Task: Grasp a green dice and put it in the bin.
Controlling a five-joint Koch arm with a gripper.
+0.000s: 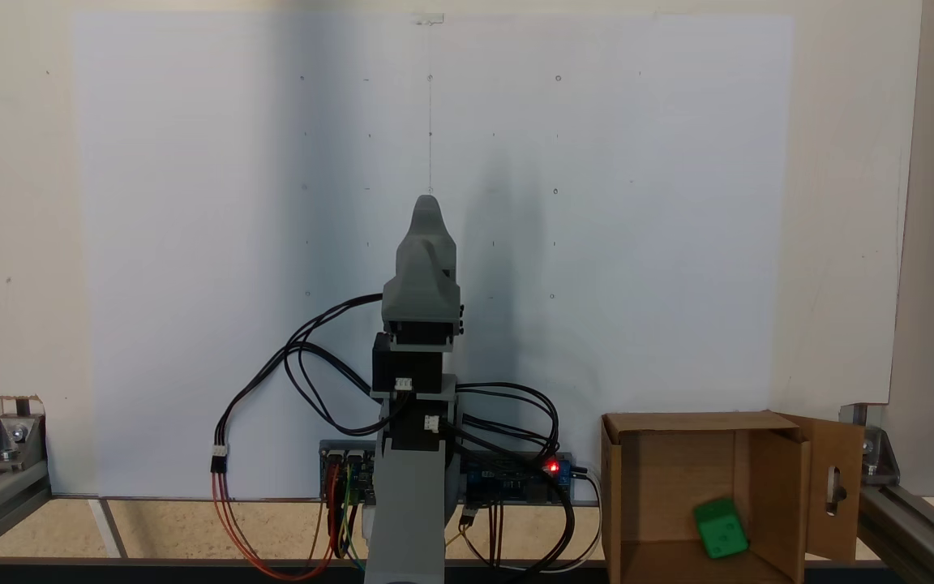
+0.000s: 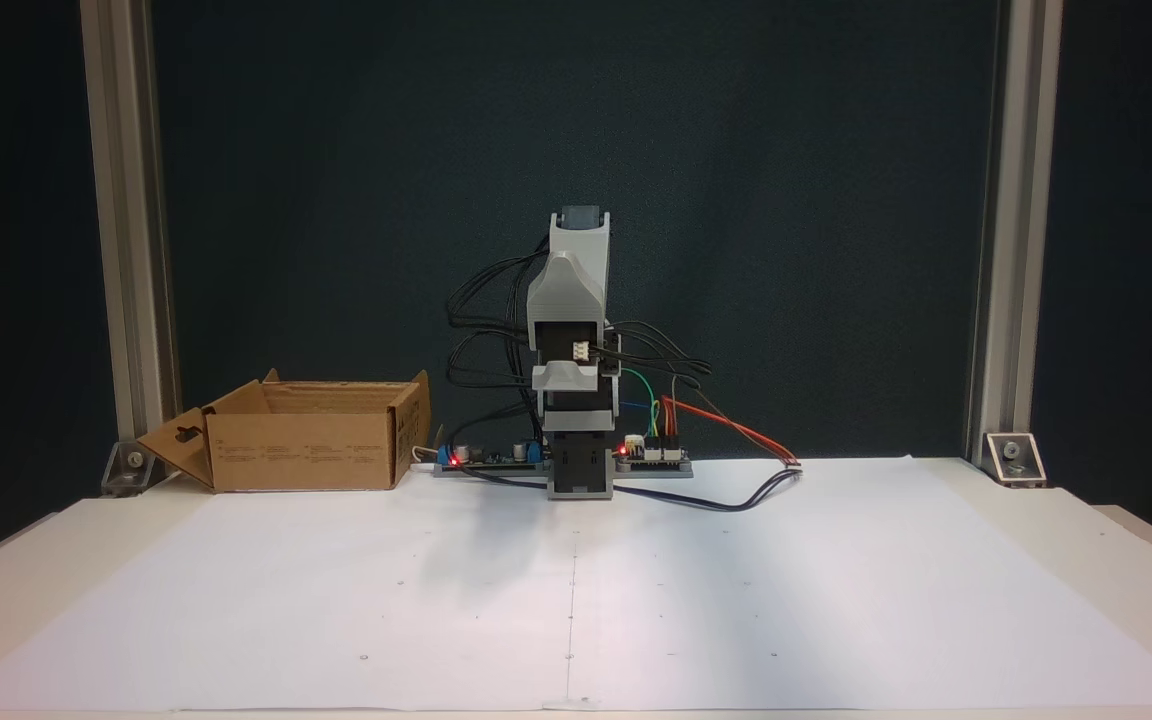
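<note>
Small bright green plastic dice (image 1: 721, 528) lies inside the open brown cardboard bin (image 1: 649, 495), lower right of a fixed view.

There the grey gripper (image 1: 426, 212) sits mid-frame over bare white paper (image 1: 191, 243), well apart from the bin; its jaws stand part open. In a fixed view from the front, the bin (image 2: 301, 452) sits left of centre by the paper's far edge, the folded arm (image 2: 576, 340) central.

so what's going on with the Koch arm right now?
Nothing is being handled. The arm is folded up over its base, with the end effector pointing up; it is part open. The green dice already lies inside the cardboard bin beside the base, so the drop looks done.
</note>
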